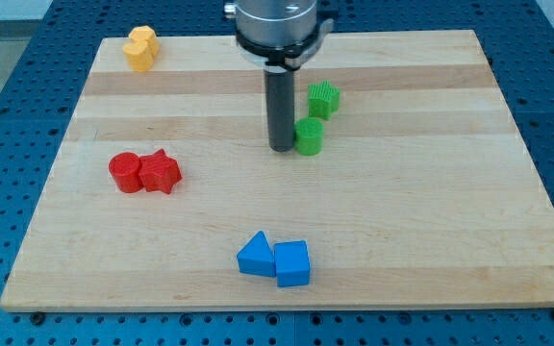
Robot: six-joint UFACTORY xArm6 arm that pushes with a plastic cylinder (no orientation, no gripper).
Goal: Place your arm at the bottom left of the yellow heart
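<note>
On the bench (pixel 431 240), no jaws are fitted, so no open or closed end effector state applies; my tip (pixel 281 147) is found touching the green cylinder (pixel 309 136), well apart from the yellow heart (pixel 140 49) at the view's top left, evidently before any approach.

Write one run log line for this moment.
my tip: beside green cylinder, its left | yellow heart: far, top left | goal: not reached

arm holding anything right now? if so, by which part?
Nothing is held: the arm ends in a rod. My tip rests on the board just left of the green cylinder, far from the yellow heart.
</note>
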